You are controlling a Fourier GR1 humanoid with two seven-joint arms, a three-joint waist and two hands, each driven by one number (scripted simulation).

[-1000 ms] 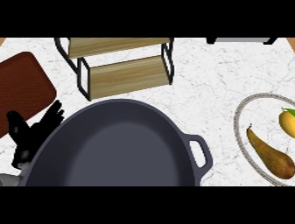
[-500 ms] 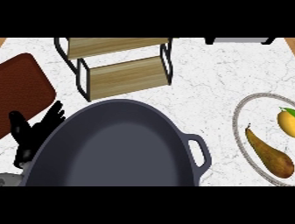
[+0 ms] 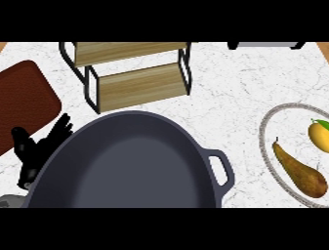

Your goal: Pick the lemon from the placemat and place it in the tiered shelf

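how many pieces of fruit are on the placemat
2: a yellow fruit near the placemat's right side, and a brown pear lying left of and below it. The picture's edge cuts the placemat, so more may be hidden.

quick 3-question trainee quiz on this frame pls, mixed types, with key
1. True or false: the yellow fruit lies on the placemat.
2. What lies beside the yellow fruit on the placemat? A) pear B) banana C) cup
3. Fill in: in the head view, the left hand shows at the ____ edge of the pan.

Key: 1 true, it lies on the placemat; 2 A; 3 left.
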